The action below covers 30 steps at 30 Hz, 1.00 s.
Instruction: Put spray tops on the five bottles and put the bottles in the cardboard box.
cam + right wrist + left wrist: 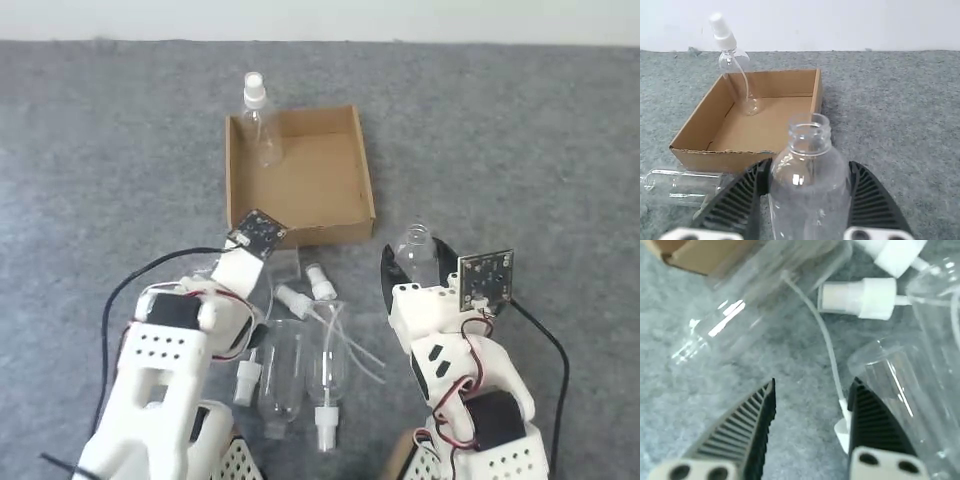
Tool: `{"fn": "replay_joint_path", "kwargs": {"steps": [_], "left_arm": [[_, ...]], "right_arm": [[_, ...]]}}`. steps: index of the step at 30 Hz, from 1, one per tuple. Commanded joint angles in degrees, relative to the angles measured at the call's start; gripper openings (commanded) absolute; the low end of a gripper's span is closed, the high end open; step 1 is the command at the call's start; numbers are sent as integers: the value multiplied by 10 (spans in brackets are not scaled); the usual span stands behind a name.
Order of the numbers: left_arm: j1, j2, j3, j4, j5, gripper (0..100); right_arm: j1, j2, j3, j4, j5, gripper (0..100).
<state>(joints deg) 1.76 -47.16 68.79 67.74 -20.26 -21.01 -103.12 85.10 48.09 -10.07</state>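
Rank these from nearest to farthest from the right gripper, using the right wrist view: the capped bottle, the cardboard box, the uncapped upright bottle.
1. The uncapped bottle, between the jaws of the right gripper.
2. The cardboard box, just beyond it.
3. The capped bottle, standing in the box's far corner.

Cardboard box (362, 170) floor open past capped bottle (262, 125) at 11 o'clock, loose bottles (283, 370), perhaps touching, crowding 6 o'clock, uncapped bottle (415, 243) at 4 o'clock

Bright, even, diffuse light, barely any shadows on the grey mat (520, 150), soft shade along the cardboard box (232, 170) wall at nine o'clock, white glare streaks on the lying bottle (715, 325), glints on the upright bottle (810, 170), pale wall (320, 18) washed out at twelve.
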Motion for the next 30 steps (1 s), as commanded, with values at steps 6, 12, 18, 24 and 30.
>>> {"fn": "replay_joint_path", "kwargs": {"steps": [6,12,18,24,30], "left_arm": [[46,18,15,-49,33,224],[45,18,42,-84,51,222],[45,18,44,-87,48,158],[48,18,44,-87,48,157],[49,19,44,-88,48,156]], "right_arm": [[7,-9,-9,-14,-5,114],[7,-9,-9,-14,-5,114],[7,-9,-9,-14,-5,114],[7,-9,-9,-14,-5,114],[7,-9,-8,-14,-5,114]]}}
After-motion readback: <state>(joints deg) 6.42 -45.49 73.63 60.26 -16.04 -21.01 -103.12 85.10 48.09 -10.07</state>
